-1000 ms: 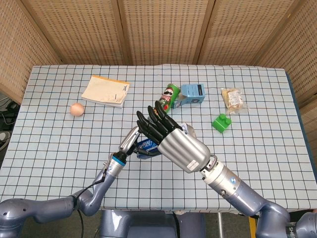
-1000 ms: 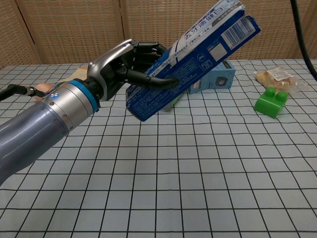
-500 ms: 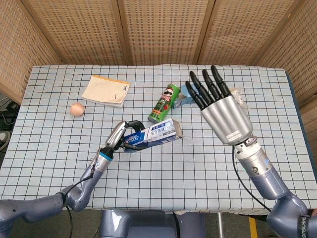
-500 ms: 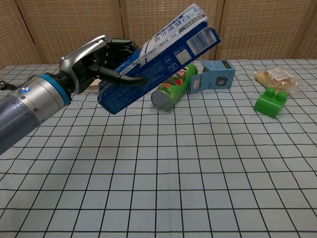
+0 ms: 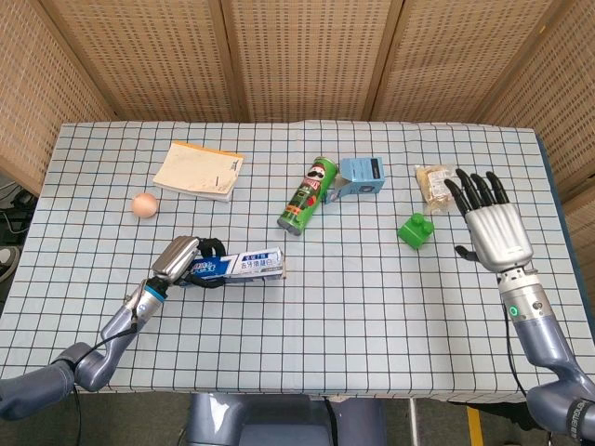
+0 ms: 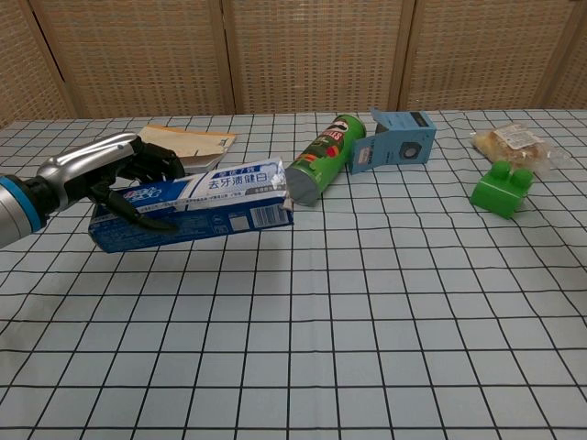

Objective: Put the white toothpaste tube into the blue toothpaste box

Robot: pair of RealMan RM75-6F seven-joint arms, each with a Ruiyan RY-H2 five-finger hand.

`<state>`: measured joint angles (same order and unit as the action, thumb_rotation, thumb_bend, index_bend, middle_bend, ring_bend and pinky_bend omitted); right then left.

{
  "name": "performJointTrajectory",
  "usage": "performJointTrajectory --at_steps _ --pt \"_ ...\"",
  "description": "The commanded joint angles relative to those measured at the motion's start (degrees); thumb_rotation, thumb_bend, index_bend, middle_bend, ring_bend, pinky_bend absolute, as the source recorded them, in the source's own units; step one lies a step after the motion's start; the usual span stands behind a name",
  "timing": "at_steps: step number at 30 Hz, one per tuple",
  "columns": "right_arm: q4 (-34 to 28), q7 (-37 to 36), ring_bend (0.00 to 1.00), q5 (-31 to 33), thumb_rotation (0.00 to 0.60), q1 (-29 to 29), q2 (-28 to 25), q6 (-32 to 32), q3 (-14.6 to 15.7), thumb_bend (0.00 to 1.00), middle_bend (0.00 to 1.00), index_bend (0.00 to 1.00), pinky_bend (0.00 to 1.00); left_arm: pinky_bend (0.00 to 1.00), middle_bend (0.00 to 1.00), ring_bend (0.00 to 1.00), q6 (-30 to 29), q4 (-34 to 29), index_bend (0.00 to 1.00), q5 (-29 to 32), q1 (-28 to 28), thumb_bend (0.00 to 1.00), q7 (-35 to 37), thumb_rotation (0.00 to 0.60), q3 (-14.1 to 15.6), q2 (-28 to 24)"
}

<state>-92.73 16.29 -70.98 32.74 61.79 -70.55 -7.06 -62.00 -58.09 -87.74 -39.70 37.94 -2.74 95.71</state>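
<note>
Left hand: we see our left hand [image 6: 96,174] low over the checked tabletop [image 6: 367,321], fingers [image 6: 138,220] wrapped around the blue cardboard toothpaste box [image 6: 197,203], held nearly level.
Right hand: our right hand [image 5: 493,228] is raised, fingers spread, empty.
Beyond: green crisp can [image 6: 321,170] lying down.

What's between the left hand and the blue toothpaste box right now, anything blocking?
Nothing visible: the left hand already grips the blue toothpaste box at its near end. The white tube cannot be seen in either view.
</note>
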Motion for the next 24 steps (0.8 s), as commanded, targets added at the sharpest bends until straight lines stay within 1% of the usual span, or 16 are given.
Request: performJointTrajectory --at_steps 1,4,6,8,9,10,11,12,13,15,18,20,21,22,24 --pt "3.8 -3.2 0.09 -2.7 0.6 -2.3 3.2 1.0 2.3 0.0 0.07 0.06 0.0 0.5 0.58 0.55 1.8 3.3 0.77 0.2 0.4 0.24 1.4 0.6 1.0 2.1" --pt "5.1 -4.9 0.09 -3.4 0.6 -3.2 4.6 1.2 2.9 0.0 0.07 0.06 0.0 0.5 0.58 0.55 3.2 6.0 0.77 0.7 0.4 0.24 2.6 0.6 1.3 4.1" --pt "5.8 -5.8 0.09 -4.1 0.6 -3.6 5.3 1.2 3.1 0.0 0.07 0.06 0.0 0.49 0.57 0.55 3.5 7.8 0.74 0.7 0.4 0.22 3.0 0.6 1.4 5.3" --pt "6.5 -6.4 0.09 -4.8 0.6 -4.0 5.9 1.0 3.3 0.0 0.07 0.06 0.0 0.43 0.46 0.47 3.7 9.3 0.61 0.7 0.5 0.18 3.3 0.6 1.5 6.3" --pt "6.7 -6.7 0.09 -5.1 0.6 -4.2 6.0 1.0 3.4 0.0 0.07 0.06 0.0 0.35 0.33 0.36 3.9 9.7 0.48 0.8 0.5 0.15 3.7 0.6 1.5 6.6" --pt "7.0 -6.9 0.09 -5.5 0.6 -4.4 6.1 0.9 3.5 0.0 0.07 0.06 0.0 0.26 0.19 0.23 4.4 9.9 0.33 0.7 0.4 0.12 4.3 0.6 1.7 6.7" --pt "7.1 -6.9 0.09 -5.8 0.6 -4.6 6.1 0.8 3.5 0.0 0.07 0.06 0.0 0.19 0.11 0.15 4.7 9.7 0.25 0.7 0.3 0.1 4.8 0.6 1.8 6.6" --pt "7.2 -7.0 0.09 -6.0 0.6 -4.8 6.1 0.7 3.5 0.0 0.07 0.06 0.0 0.12 0.03 0.06 4.9 9.3 0.13 0.8 0.3 0.08 5.4 0.6 1.7 6.3" --pt "7.1 -7.2 0.09 -6.3 0.6 -5.0 6.1 0.6 3.5 0.0 0.07 0.07 0.0 0.07 0.0 0.01 4.8 8.5 0.06 0.9 0.3 0.06 6.0 0.6 1.5 5.9" --pt "6.8 -7.6 0.09 -6.8 0.6 -5.5 5.8 0.1 3.5 0.0 0.07 0.07 0.0 0.03 0.0 0.0 3.6 7.0 0.0 1.0 0.5 0.06 6.0 0.6 0.8 4.9" --pt "6.6 -7.8 0.09 -7.9 0.6 -6.3 5.5 -1.2 3.5 0.0 0.07 0.08 0.0 0.0 0.0 0.0 1.1 3.7 0.0 1.1 1.2 0.05 5.4 0.6 -0.2 2.6" --pt "6.8 -7.3 0.09 -9.2 0.6 -7.1 5.3 -2.8 3.6 0.0 0.07 0.08 0.0 0.0 0.0 0.0 -2.2 -0.3 0.0 1.6 2.4 0.04 4.8 0.6 -1.5 0.1" --pt "7.1 -7.0 0.08 -10.0 0.6 -7.7 5.3 -4.0 3.8 0.0 0.07 0.08 0.0 0.0 0.0 0.0 -5.0 -2.9 0.0 2.5 3.6 0.03 3.8 0.6 -2.9 -1.2" --pt "7.2 -6.9 0.08 -10.4 0.6 -8.0 5.3 -4.6 3.9 0.0 0.07 0.08 0.0 0.0 0.0 0.0 -6.6 -4.3 0.0 3.0 4.3 0.03 3.0 0.6 -3.6 -1.8" --pt "7.3 -7.1 0.07 -11.3 0.6 -9.0 5.3 -6.1 4.1 0.0 0.06 0.08 0.0 0.0 0.0 0.0 -10.1 -7.9 0.0 4.7 6.3 0.02 -0.7 0.6 -5.2 -3.5"
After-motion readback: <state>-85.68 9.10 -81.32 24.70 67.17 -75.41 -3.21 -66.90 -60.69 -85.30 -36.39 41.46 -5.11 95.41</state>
